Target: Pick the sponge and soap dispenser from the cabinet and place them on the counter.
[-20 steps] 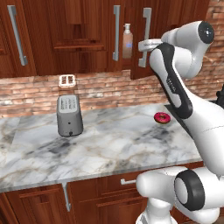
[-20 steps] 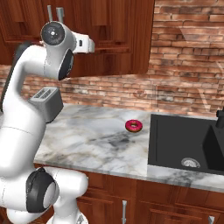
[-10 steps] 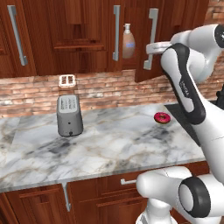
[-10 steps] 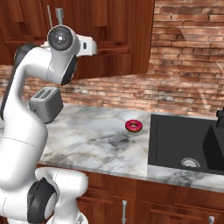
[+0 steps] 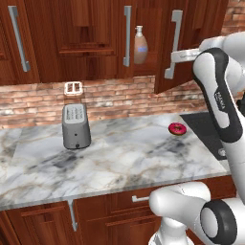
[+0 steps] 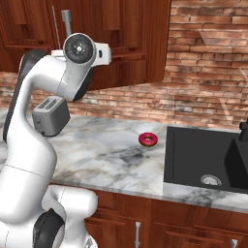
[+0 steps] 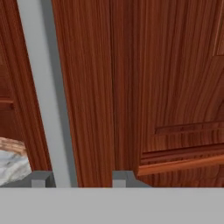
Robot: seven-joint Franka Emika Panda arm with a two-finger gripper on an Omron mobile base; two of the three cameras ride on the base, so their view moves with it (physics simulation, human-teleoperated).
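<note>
Kitchen, brick back wall, marble table (image 5: 119, 162) under a dark reddish cabinet (image 5: 72, 33).

Left base view: cabinet door (image 5: 191, 43) swung partly open; soap dispenser (image 5: 140, 46) upright on the shelf in the gap, just left of that door. Sponge not made out. Toaster (image 5: 76, 126) toward the table's left back; red doughnut (image 5: 177, 128) near its right edge. Arm raised, the hand at the open door's grey bar handle (image 5: 173, 44).

Right base view: doughnut (image 6: 148, 139) on the table (image 6: 111, 155) beside the black sink (image 6: 208, 160); toaster (image 6: 50, 115) behind the arm; a grey handle (image 6: 66, 22) above the wrist.

Hand view: gripper (image 7: 78, 178) wide open, one finger tip either side of the handle (image 7: 48, 96); it is not clamped on the bar. Door wood (image 7: 144, 87) close behind.
</note>
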